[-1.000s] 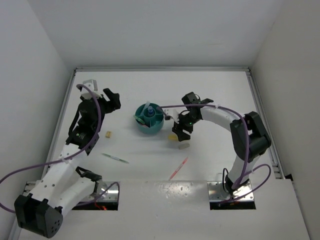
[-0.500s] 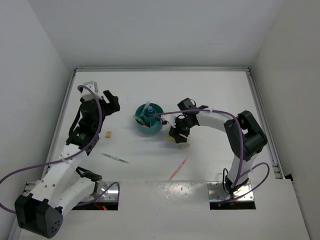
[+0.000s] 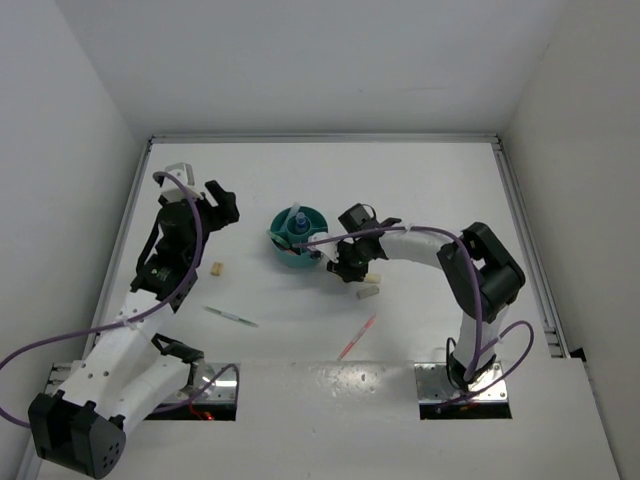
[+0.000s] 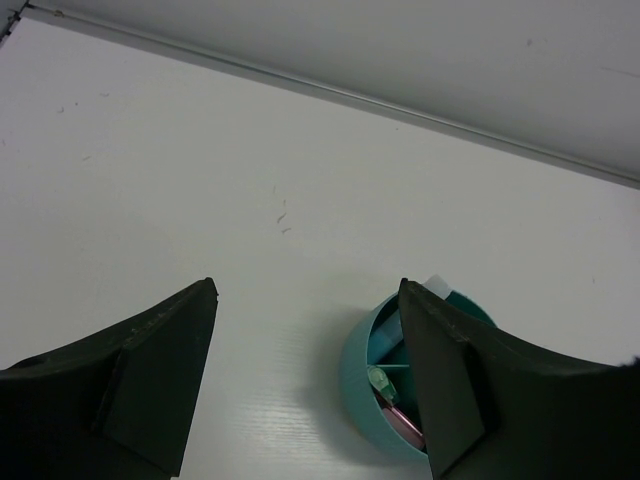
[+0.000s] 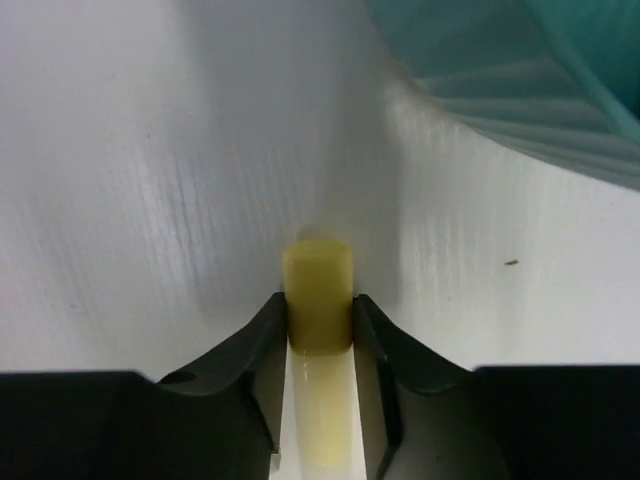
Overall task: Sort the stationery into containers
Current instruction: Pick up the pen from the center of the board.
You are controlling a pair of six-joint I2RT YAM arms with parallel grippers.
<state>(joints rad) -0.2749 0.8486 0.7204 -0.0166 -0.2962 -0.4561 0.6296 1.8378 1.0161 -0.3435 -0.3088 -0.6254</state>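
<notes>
The round teal tub (image 3: 297, 240) stands mid-table with a clear blue-capped bottle (image 3: 297, 219) and other items in its compartments. In the left wrist view the tub (image 4: 362, 375) shows a mint-green stick (image 4: 381, 382) and a pink item inside. My right gripper (image 3: 345, 262) sits just right of the tub, shut on a yellow stick (image 5: 318, 296) whose tip points at the table beside the tub wall (image 5: 520, 90). My left gripper (image 3: 222, 203) is open and empty, left of the tub. A tan block (image 3: 215, 268), a whitish block (image 3: 368, 293), a white pen (image 3: 230, 317) and a red pen (image 3: 357, 337) lie loose.
Raised rails edge the table at the left (image 3: 128, 225), back (image 3: 320, 138) and right (image 3: 520, 230). The arm bases stand at the near edge.
My right gripper has moved left toward the tub and now holds the yellow stick that lay on the table beside the whitish block. The left arm has barely moved.
</notes>
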